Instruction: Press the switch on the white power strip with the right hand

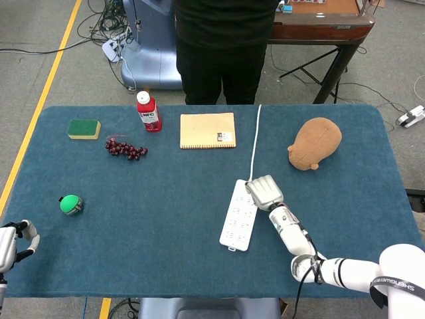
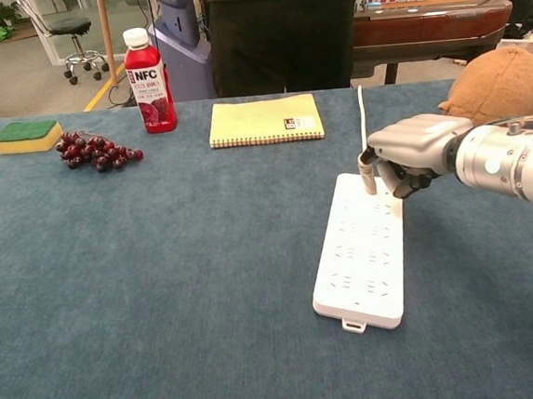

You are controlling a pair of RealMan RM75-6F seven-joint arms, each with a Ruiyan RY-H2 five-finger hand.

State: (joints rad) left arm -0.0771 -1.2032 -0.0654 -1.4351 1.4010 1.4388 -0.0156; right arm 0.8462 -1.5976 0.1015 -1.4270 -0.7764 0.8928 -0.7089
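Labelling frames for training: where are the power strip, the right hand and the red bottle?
power strip [image 2: 361,270], chest view, middle of its top face
right hand [image 2: 412,149], chest view, back of hand
red bottle [image 1: 149,114], head view, label

The head view looks down steeply from above the near edge of the blue cloth-covered table [image 1: 133,219], facing the far side and showing the whole tabletop. The chest view sits lower and nearer, looking almost level across the cloth. Both share the flat white power strip [image 1: 240,214] [image 2: 363,252] and the tan spiral notebook [image 1: 208,130] [image 2: 265,120].
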